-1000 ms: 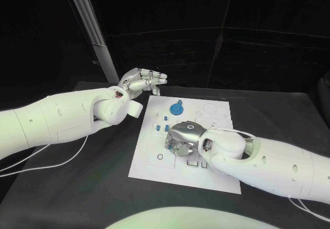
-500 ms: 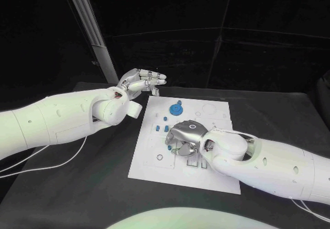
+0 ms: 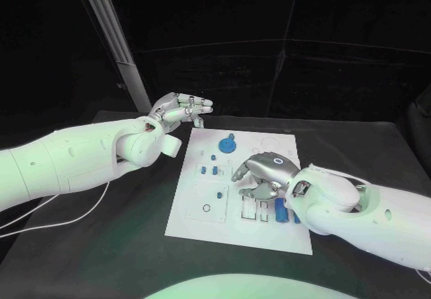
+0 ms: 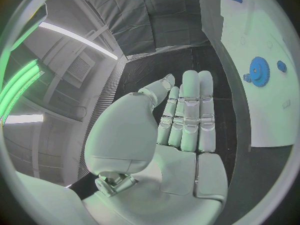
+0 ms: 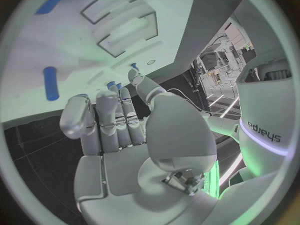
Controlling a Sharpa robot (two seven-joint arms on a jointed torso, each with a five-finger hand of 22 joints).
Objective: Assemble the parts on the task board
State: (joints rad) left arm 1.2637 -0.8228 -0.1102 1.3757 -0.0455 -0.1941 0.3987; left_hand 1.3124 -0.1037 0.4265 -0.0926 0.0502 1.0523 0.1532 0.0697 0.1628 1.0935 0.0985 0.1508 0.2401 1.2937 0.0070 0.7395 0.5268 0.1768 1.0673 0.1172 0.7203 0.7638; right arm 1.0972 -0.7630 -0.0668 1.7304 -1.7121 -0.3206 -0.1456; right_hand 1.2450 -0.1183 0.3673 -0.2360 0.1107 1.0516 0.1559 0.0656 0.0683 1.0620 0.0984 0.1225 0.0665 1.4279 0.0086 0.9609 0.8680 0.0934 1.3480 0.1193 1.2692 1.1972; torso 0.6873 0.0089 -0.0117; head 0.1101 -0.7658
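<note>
The white task board (image 3: 202, 215) lies in the middle of the table. A blue gear (image 3: 228, 145) sits near its far edge, with small blue pegs (image 3: 215, 169) just in front of it. Two long blue parts (image 3: 281, 211) lie by the rectangular slots (image 3: 254, 210). My right hand (image 3: 265, 176) hovers over the board's middle, fingers bent down, holding nothing. In the right wrist view my right hand (image 5: 125, 135) is empty above the board (image 5: 37, 45) and a blue bar (image 5: 50, 80). My left hand (image 3: 180, 109) is raised beyond the board's far left corner; my left hand (image 4: 169, 130) has straight fingers and is empty beside the gear (image 4: 257, 71).
A pale upright post (image 3: 121, 56) stands behind my left hand. White cables (image 3: 63, 218) trail over the black table under my left arm. Black tabletop (image 3: 359, 140) stretches on the right side beyond the board.
My right hand has moved right and a little away across the board, and the long blue parts beside the slots now show. My left hand has stayed raised, with the view shifted slightly.
</note>
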